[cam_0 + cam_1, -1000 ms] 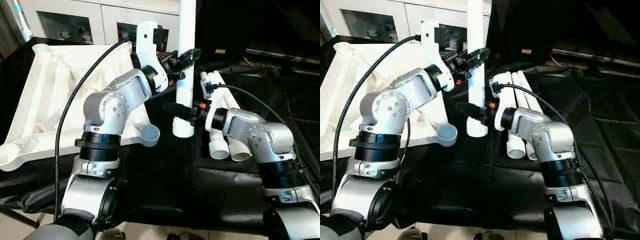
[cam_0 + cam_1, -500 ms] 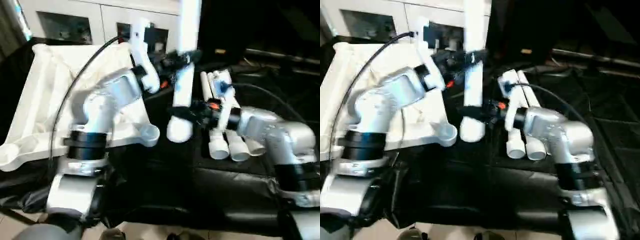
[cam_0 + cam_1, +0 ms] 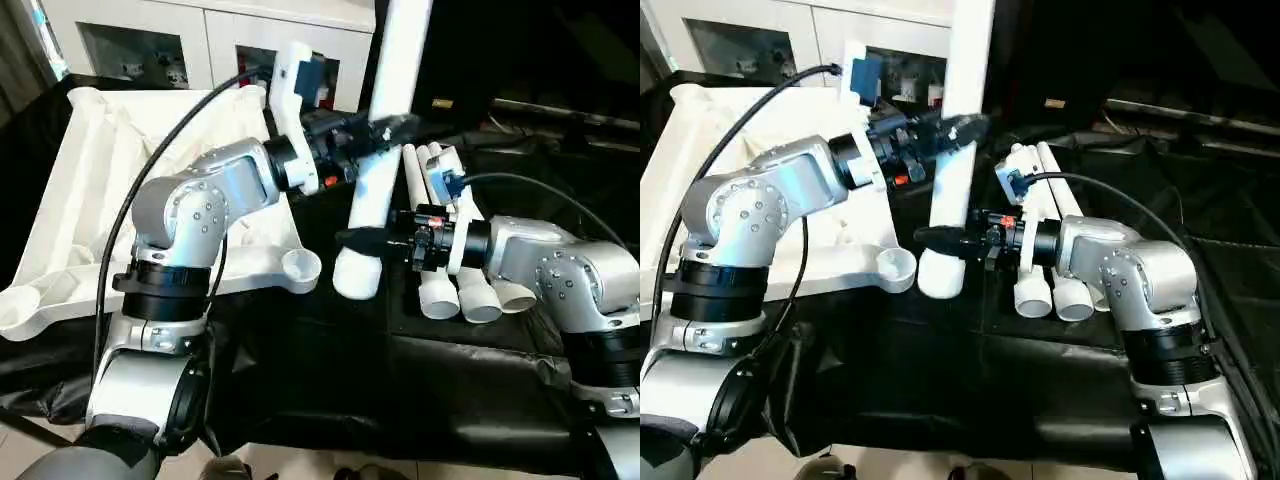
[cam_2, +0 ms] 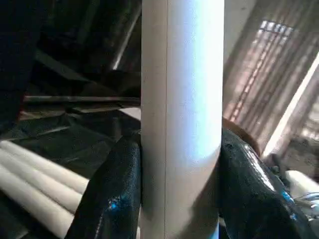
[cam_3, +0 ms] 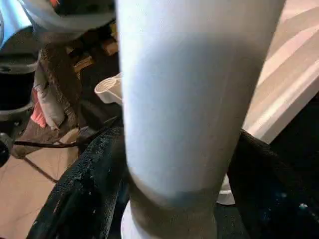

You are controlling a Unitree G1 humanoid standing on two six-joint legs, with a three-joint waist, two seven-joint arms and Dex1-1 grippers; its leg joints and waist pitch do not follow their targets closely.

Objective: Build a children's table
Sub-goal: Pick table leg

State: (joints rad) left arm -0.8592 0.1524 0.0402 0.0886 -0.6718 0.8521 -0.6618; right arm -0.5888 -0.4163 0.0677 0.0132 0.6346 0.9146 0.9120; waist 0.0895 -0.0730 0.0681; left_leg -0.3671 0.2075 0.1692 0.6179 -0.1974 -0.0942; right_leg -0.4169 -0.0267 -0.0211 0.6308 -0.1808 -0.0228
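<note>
Left arm: the silver forearm rises from the lower left of the head view, bends at the elbow and reaches toward the upper centre, wrist turned so the fingers point to the right of the frame.
Left gripper (image 3: 372, 130): its two black fingers (image 4: 112, 199) are clamped on either side of the long white tapered plastic tube leg (image 3: 385, 120), partway up its length.
Right arm: the silver forearm enters from the lower right and lies almost level, pointing toward the centre of the frame.
Right gripper (image 3: 365, 240): its black fingers (image 5: 82, 194) bracket the same leg near its lower end; whether they press on it cannot be told.
Held leg: tilted, its top leaning toward the upper right and cut by the upper edge, its wider open end low at centre, above the black cloth (image 3: 330, 390).
Tabletop: the white plastic rectangular tabletop (image 3: 90, 190) lies ribbed side up at left, a round corner socket (image 3: 300, 265) just beside the leg's lower end.
Spare legs: three white tubes (image 3: 460, 290) lie side by side on the cloth at centre right, behind the right wrist.
Background: a white glass-door cabinet (image 3: 210, 40) along the upper left.
</note>
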